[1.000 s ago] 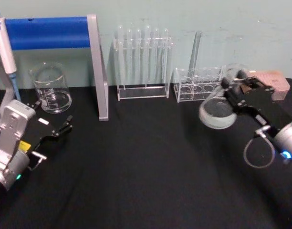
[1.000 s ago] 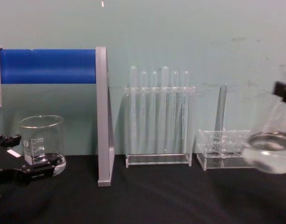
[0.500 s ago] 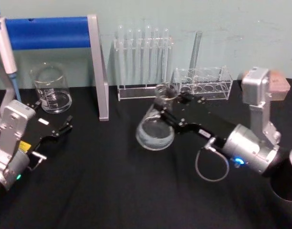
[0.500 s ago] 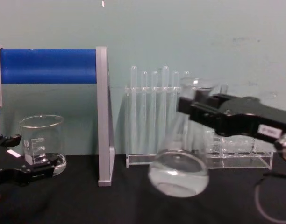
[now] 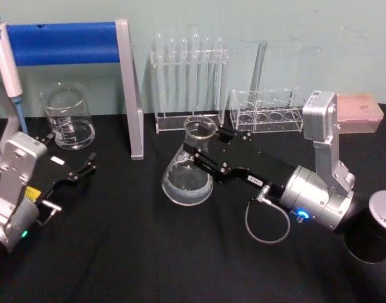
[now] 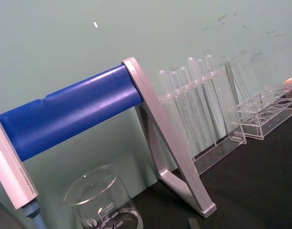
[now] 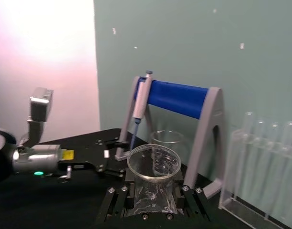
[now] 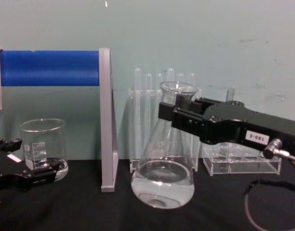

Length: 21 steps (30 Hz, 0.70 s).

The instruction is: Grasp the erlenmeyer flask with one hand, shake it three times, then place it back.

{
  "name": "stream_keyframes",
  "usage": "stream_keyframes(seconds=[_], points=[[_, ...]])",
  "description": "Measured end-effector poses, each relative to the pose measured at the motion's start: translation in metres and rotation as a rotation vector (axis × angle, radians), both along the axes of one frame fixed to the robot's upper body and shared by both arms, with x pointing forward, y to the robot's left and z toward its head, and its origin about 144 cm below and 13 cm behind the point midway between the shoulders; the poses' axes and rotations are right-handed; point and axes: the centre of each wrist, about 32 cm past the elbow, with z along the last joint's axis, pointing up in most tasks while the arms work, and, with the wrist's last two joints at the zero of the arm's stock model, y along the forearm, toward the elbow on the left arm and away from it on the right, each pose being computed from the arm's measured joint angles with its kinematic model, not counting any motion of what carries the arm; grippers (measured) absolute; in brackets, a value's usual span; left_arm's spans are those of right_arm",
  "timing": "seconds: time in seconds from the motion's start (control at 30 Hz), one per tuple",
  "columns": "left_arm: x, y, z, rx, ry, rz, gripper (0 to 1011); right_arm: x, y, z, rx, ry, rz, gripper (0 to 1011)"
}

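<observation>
since a second ago the erlenmeyer flask (image 5: 188, 165) has swung from my far right to the middle of the table (image 5: 149, 252), and it has come from a steep tilt to nearly upright; my right gripper (image 5: 204, 149) is clamped on its neck just under the flared rim, one finger on each side, as the right wrist view shows; the flask hangs below and just ahead of the gripper, in front of the test tube rack (image 5: 188, 88) and to the right of the grey stand leg (image 5: 131, 95); its long axis runs close to vertical, mouth up, the rim leaning a little toward my right and the round base swung slightly left; from the chest view the base sits low over the black cloth, but i cannot tell whether it touches; a little liquid lies in the bottom; my left gripper (image 5: 76, 173) rests well apart at the left, fingers spread, near the beaker (image 5: 68, 117); i judge the right arm alone carries this, and any setting down needs the base brought flat first.
</observation>
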Motion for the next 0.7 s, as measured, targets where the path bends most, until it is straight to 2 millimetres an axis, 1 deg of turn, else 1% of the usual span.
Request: stream_keyframes(seconds=[0.17, 0.33, 0.57, 0.7], points=[[0.000, 0.000, 0.000, 0.000, 0.000, 0.000, 1001, 0.000, -0.007, 0.001, 0.005, -0.004, -0.048, 448], [0.000, 0.000, 0.000, 0.000, 0.000, 0.000, 1001, -0.003, -0.021, 0.001, 0.017, -0.009, -0.149, 448], [0.000, 0.000, 0.000, 0.000, 0.000, 0.000, 1001, -0.012, -0.046, 0.003, 0.027, -0.019, -0.318, 448], [0.000, 0.000, 0.000, 0.000, 0.000, 0.000, 1001, -0.020, -0.063, 0.003, 0.032, -0.025, -0.432, 448]])
